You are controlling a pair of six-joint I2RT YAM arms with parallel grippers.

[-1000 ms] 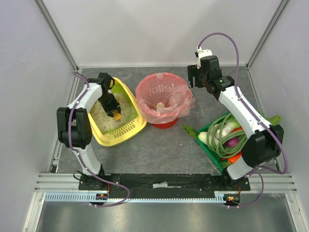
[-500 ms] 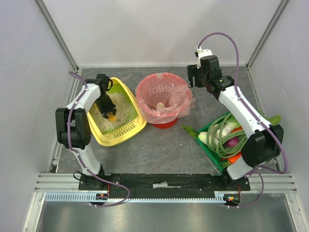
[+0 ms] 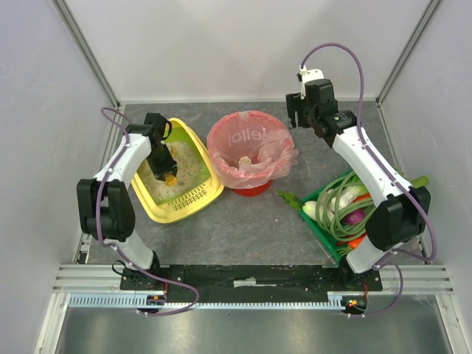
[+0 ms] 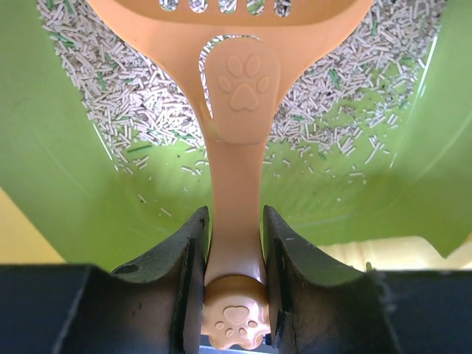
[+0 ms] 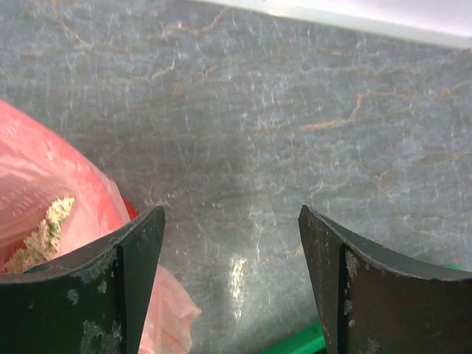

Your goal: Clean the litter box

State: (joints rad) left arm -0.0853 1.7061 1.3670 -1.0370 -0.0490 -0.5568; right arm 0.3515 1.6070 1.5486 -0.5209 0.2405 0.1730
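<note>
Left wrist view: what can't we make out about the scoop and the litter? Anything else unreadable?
- Head of the scoop: cut off by the top edge of the left wrist view; tiny under the left gripper in the top view. Load unknown.
- Clumps in the litter box: too small in the top view, and the left arm covers part.
- Pale lump in the bin: too small to identify; cut off by the right wrist view's left edge.

You have a round red bin (image 3: pixel 248 189) standing mid-bench, lined with a pink bag (image 3: pixel 254 127), and a pale clump (image 3: pixel 244 161) lies at the bottom of the bag. The bench (image 3: pixel 243 228) is grey and marbled. Near the bin, on your right, a green tray (image 3: pixel 318 231) holds long green stalks (image 3: pixel 339 199), a purple onion (image 3: pixel 355 216), an orange carrot (image 3: pixel 357 240) and a white root (image 3: pixel 310 209) at its left end.
</note>
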